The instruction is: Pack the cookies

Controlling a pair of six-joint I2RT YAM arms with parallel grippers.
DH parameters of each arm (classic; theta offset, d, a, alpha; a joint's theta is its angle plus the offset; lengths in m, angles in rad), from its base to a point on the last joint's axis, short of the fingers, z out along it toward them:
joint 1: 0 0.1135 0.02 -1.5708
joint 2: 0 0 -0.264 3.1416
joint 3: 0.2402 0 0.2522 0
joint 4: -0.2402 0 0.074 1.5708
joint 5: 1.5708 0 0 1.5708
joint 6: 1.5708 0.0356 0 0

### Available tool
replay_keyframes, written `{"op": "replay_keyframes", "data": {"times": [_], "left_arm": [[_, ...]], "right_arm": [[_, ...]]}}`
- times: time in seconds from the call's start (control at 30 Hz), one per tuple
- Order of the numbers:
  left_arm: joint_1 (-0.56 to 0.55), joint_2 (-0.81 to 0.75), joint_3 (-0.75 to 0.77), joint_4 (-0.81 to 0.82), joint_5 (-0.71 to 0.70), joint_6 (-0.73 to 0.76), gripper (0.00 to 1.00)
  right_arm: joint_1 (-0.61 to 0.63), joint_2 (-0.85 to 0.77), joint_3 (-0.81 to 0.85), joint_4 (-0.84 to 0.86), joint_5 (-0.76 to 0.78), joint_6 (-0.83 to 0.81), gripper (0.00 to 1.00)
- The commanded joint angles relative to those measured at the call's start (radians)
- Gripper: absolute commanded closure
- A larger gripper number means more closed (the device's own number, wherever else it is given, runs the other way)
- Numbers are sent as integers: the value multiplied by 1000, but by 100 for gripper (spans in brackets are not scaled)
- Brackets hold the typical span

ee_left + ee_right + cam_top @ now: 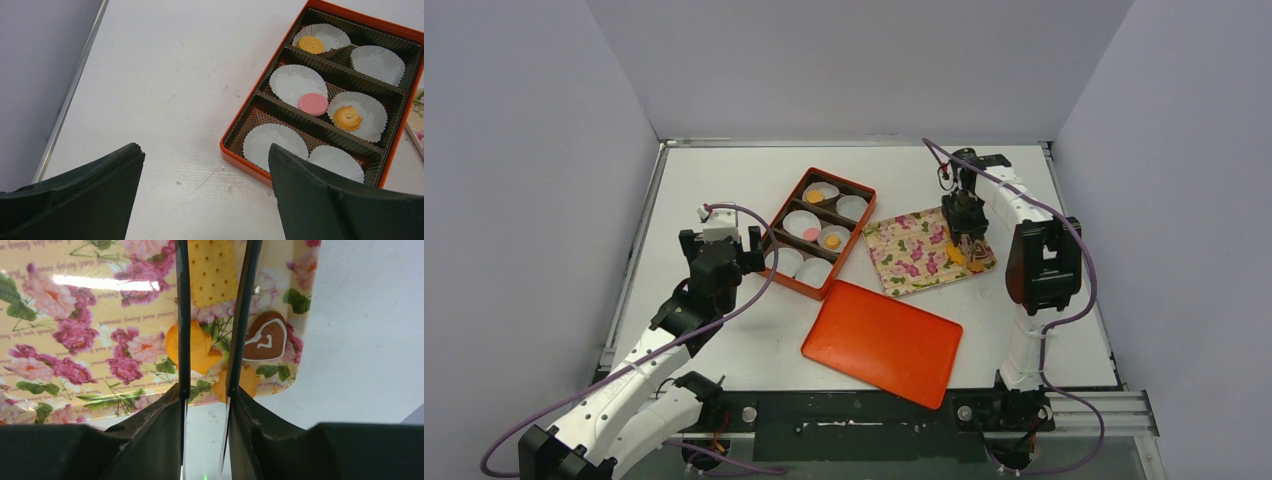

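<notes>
Right gripper (214,315), black and thin-fingered, is standing narrowed over a glossy floral tray (75,315). It is straddling a pale dotted rectangular biscuit (212,270) and hiding part of an orange cookie (197,347); whether it is gripping either is unclear. A brown iced heart cookie (267,337) is lying beside them. Left gripper (205,150) is hovering wide open and empty beside the orange box (231,156), whose fluted white paper cups (275,142) are holding three cookies (313,104).
</notes>
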Motion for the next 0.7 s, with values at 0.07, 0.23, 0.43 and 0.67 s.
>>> {"op": "replay_keyframes", "data": {"times": [0.07,0.23,0.43,0.67], "left_arm": [[-4,-5,0,55,3,11,7],[-5,-7,0,55,6,11,7],[-5,-11,0,55,6,10,7],[-5,-13,0,54,5,10,7]], "right_arm": [[65,-111,65,-41,14,8,78],[149,-107,136,-74,15,28,78],[269,-40,308,-136,54,44,78],[380,51,486,-180,57,55,78]]}}
